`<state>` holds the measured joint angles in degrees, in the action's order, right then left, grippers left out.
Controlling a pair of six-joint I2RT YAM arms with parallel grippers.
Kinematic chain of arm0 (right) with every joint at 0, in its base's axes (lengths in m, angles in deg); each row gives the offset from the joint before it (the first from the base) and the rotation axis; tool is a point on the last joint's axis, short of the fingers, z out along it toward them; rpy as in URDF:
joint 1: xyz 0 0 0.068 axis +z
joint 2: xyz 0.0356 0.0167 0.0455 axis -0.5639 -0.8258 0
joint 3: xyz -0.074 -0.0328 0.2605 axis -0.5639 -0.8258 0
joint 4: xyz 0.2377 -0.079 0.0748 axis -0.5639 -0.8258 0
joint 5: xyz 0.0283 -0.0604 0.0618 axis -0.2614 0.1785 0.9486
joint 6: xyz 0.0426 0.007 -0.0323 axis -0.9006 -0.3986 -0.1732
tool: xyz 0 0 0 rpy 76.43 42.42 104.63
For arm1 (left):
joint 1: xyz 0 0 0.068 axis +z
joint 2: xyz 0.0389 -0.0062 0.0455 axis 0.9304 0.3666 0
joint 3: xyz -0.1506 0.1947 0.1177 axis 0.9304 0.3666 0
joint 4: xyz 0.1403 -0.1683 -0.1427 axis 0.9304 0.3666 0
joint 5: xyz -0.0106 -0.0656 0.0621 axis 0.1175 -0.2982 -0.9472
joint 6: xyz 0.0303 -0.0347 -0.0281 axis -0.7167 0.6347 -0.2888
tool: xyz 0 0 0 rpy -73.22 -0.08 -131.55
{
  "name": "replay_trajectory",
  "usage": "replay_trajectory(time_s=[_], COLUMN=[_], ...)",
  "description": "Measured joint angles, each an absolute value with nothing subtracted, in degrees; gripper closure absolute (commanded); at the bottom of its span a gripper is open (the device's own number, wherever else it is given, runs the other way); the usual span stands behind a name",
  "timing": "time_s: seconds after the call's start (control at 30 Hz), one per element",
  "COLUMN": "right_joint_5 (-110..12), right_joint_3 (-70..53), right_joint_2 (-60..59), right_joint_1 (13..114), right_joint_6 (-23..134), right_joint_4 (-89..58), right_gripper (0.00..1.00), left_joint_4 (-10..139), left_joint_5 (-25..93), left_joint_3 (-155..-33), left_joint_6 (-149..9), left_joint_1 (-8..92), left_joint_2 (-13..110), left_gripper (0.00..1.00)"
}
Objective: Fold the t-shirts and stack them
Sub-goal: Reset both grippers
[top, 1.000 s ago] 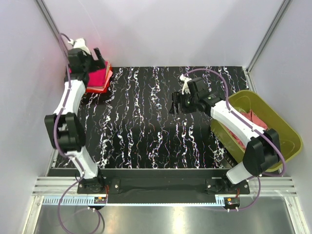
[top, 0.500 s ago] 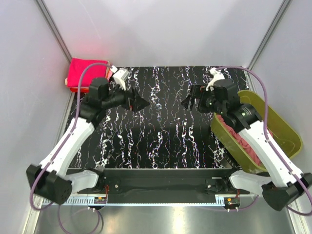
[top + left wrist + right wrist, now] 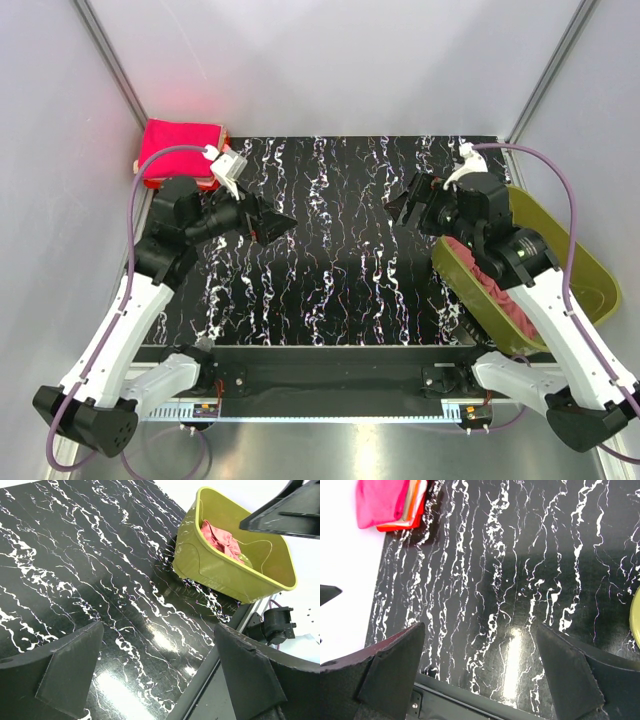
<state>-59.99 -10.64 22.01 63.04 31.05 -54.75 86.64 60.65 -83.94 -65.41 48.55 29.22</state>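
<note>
The right gripper [image 3: 402,208] hangs over the far right part of the black marbled table [image 3: 330,280] with its fingers spread wide apart and nothing between them. The left gripper [image 3: 275,222] hangs over the table's left half, also spread and empty.

The next shirt to fold, a crumpled dusty rose t-shirt [image 3: 220,536], lies inside the olive-green tub [image 3: 590,262] at the table's right edge. The tub sits just right of the right gripper and nearer the bases, with its long axis running from far left to near right. The right arm is much the nearer one.

A finished stack of folded t-shirts [image 3: 180,148], with bright pink on top, sits at the far left corner. The table between the grippers shows only bare marbled surface, leaving room to spread a shirt.
</note>
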Motion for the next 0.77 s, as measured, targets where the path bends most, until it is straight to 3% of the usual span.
replay_trajectory(time_s=[0.77], right_joint_5=[-59.22], right_joint_3=[-12.38], right_joint_2=[22.64], right_joint_1=[63.01], right_joint_6=[28.69], right_joint_4=[-54.75], right_gripper=[0.00], left_joint_4=[86.94], left_joint_5=[59.38], left_joint_3=[-81.78], left_joint_6=[-66.61], left_joint_1=[48.60], left_joint_2=[27.84], left_gripper=[0.01])
